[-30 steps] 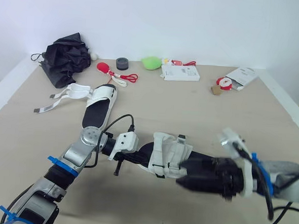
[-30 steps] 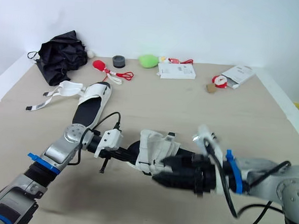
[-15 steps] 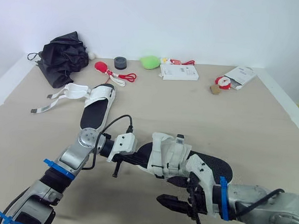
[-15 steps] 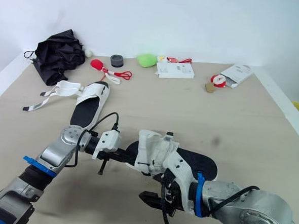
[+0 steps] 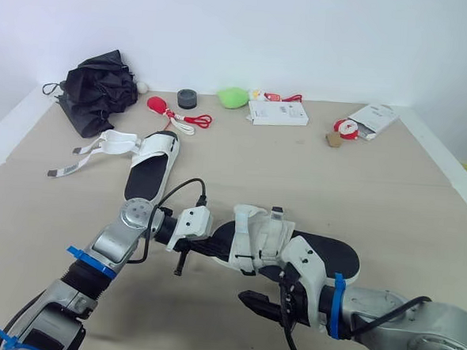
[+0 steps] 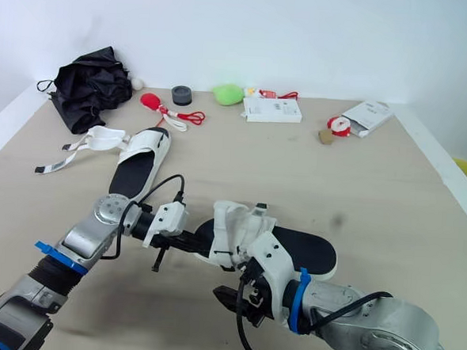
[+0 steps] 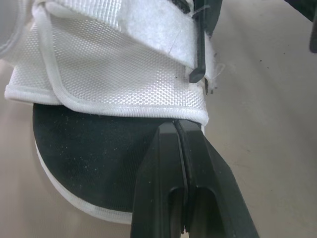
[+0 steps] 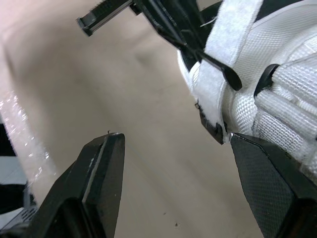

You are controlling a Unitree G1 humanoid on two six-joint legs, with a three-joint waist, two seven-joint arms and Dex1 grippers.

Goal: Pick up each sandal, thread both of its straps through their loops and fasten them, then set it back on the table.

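Near sandal (image 5: 265,234) is lying front-centre on the table (image 5: 391,185) — second sandal (image 5: 150,170) sitting behind-left, umbrella (image 5: 100,91) farther back.

Head cameras overlook the table (image 5: 391,192); both wrist cameras closely face one sandal (image 7: 124,84).

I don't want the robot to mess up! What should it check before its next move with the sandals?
1. Grip: the left pincer is shut on the sole edge of the near sandal: ok.
2. Free hand: the right pincer is open beside that sandal: ok.
3. The fastened straps wrap over the near sandal's top: ok.
4. Those straps stuck down all the way: cannot tell.
5. The far sandal done up: not ok, its loose straps lie spread out.
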